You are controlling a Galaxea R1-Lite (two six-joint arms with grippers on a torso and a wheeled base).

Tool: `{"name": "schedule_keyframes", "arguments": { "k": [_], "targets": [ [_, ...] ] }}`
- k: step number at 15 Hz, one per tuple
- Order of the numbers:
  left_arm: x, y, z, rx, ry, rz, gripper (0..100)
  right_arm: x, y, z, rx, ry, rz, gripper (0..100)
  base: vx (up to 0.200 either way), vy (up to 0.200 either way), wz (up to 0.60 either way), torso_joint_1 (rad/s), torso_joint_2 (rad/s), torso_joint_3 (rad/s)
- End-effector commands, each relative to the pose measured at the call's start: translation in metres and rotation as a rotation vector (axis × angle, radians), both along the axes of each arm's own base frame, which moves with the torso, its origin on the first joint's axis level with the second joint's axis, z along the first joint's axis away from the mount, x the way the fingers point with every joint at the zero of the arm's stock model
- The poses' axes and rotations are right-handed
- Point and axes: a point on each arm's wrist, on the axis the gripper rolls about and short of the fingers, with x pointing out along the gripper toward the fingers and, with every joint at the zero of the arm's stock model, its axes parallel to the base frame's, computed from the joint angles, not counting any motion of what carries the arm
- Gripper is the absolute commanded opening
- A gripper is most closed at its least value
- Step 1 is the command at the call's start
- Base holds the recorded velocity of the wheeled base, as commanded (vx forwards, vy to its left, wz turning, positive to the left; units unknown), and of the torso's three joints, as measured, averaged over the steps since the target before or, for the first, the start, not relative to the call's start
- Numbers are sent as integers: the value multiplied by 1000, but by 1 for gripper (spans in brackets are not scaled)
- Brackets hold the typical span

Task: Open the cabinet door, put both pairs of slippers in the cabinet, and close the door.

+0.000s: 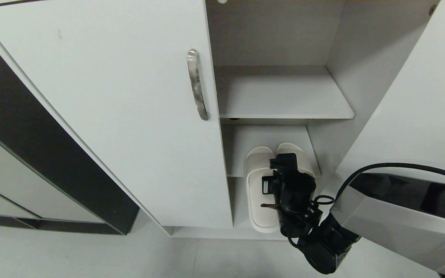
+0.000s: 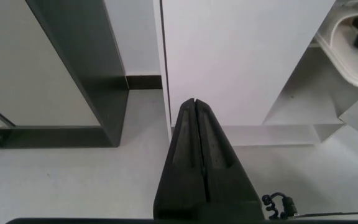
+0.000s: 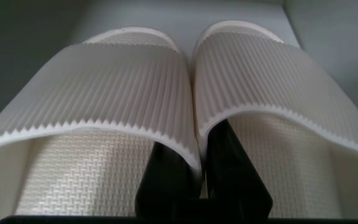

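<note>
A pair of white slippers point(image 1: 259, 181) lies side by side, toes in over the cabinet's lower shelf point(image 1: 245, 139) and heels sticking out past its front edge. My right gripper point(image 1: 284, 164) is shut on them from the heel side. In the right wrist view one black finger sits inside each slipper point(image 3: 104, 93), the fingers point(image 3: 166, 180) pinching the two inner strap walls together. The right cabinet door point(image 1: 419, 108) stands open. My left gripper point(image 2: 194, 109) is shut on nothing, low over the floor and facing the closed left door point(image 2: 241, 56); a slipper point(image 2: 347, 43) shows beyond that door.
The closed left door point(image 1: 110, 96) carries a metal handle point(image 1: 197, 85). The upper shelf point(image 1: 280, 92) is bare. A dark panel point(image 1: 33, 146) runs along the left of the cabinet. Grey floor point(image 1: 91, 255) lies open in front.
</note>
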Motion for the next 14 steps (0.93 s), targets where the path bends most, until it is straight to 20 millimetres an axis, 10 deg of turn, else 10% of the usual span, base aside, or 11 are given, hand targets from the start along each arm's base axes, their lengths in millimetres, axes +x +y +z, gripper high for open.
{"name": "schedule_keyframes", "arguments": {
  "k": [1,14],
  "targets": [
    [0,0,0,0,1,1,0,22,2,5,11,-15,-20,0,0,0,0,0,0,0],
    [0,0,0,-5,1,21,0,97,15,38,4,-79,-41,0,0,0,0,0,0,0]
  ]
}}
